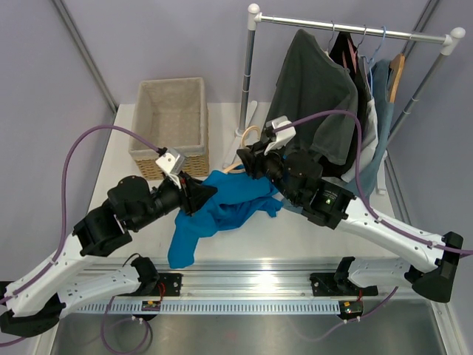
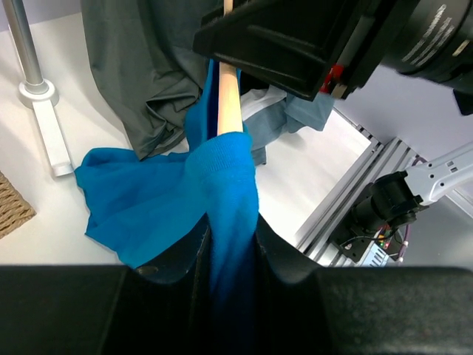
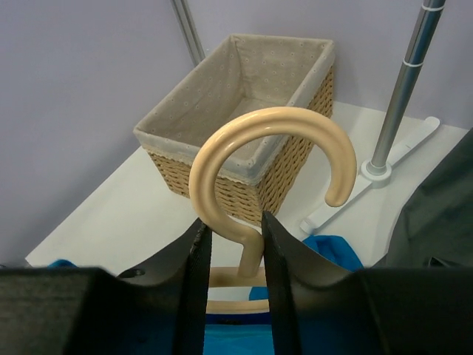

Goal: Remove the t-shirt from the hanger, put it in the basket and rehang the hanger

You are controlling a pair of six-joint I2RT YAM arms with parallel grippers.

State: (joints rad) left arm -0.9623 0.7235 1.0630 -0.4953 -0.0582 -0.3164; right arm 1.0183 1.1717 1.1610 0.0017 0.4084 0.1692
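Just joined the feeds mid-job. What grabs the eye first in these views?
The bright blue t-shirt sprawled mid-scene stands out, a fold of it pinched in the left tool. Beside it the right tool is closing around the neck of a pale wooden hanger, whose hook curls up before the wicker basket. Dark clothes hang on a metal rack at the far right.

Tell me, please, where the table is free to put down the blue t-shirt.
Free: the table strip between blue t-shirt and front rail, the gap between basket and rack post, and the basket's inside. Crowded: under the hanging garments, and mid-table where left gripper and right gripper work.
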